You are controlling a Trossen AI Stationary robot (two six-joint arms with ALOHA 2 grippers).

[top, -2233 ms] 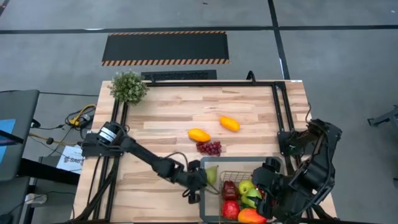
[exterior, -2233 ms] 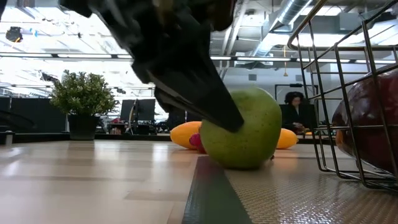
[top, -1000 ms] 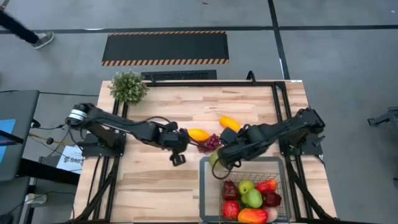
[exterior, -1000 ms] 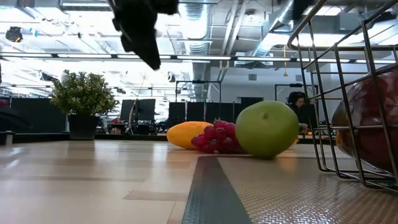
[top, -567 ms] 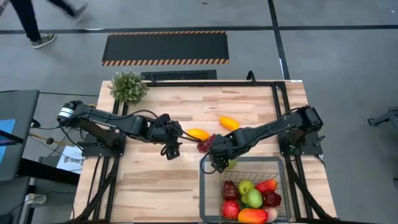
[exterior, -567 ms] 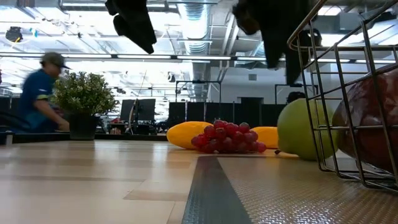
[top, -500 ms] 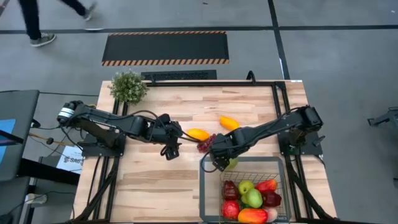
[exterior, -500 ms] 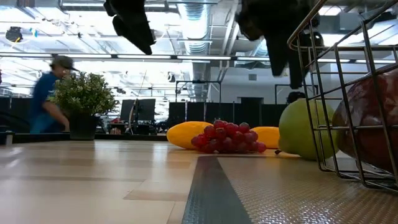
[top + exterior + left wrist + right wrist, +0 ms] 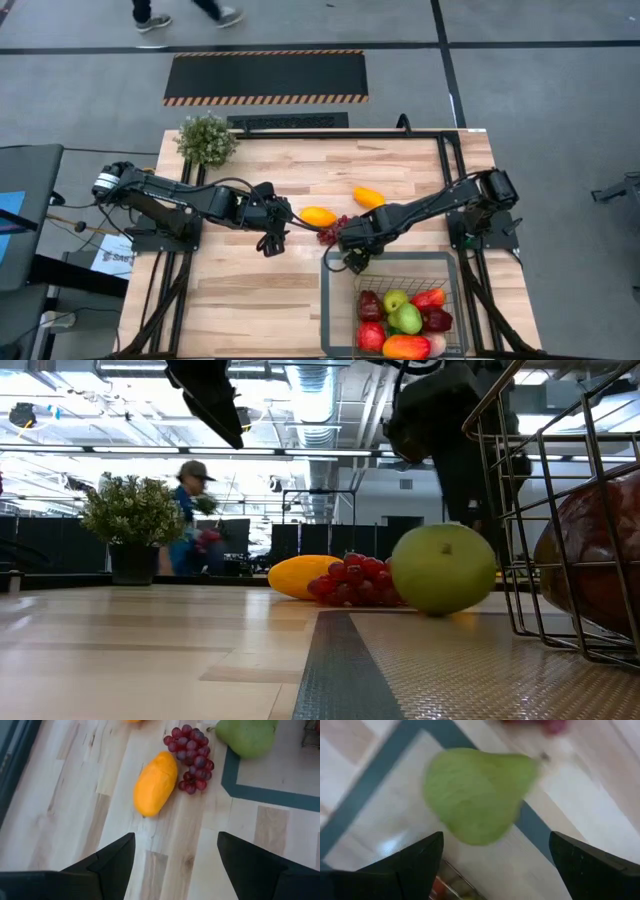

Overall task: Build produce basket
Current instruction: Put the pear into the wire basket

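A bushy green potted plant [image 9: 206,139] stands at the far left corner of the pale wooden table [image 9: 260,300], well away from the rectangular dark wire-mesh basket [image 9: 330,300] on its flat grey-bordered mat, which sits at the near right. The left gripper [image 9: 268,241] hangs above the bare wood to the left of the basket's far left corner, its fingers [image 9: 107,865] spread apart with nothing between them. Beyond them in the left wrist view lies an elongated orange-yellow toy fruit [image 9: 155,783], with a bunch of dark red toy grapes [image 9: 192,759] touching its side; both lie just outside the mat's far left corner. A second orange-yellow toy fruit [image 9: 369,198] lies on the wood farther from the basket than the grapes. The right gripper [image 9: 356,262] hovers over the mat's far left corner with its jaws wide and empty. Directly below it a green toy pear [image 9: 477,795] lies on the mat, outside the mesh and just beside the grapes. Inside the basket, at its near end, sit red, green, dark maroon and orange toy produce [image 9: 400,322] packed together. In the room behind the table, in the low view, a person [image 9: 192,520] is passing by.
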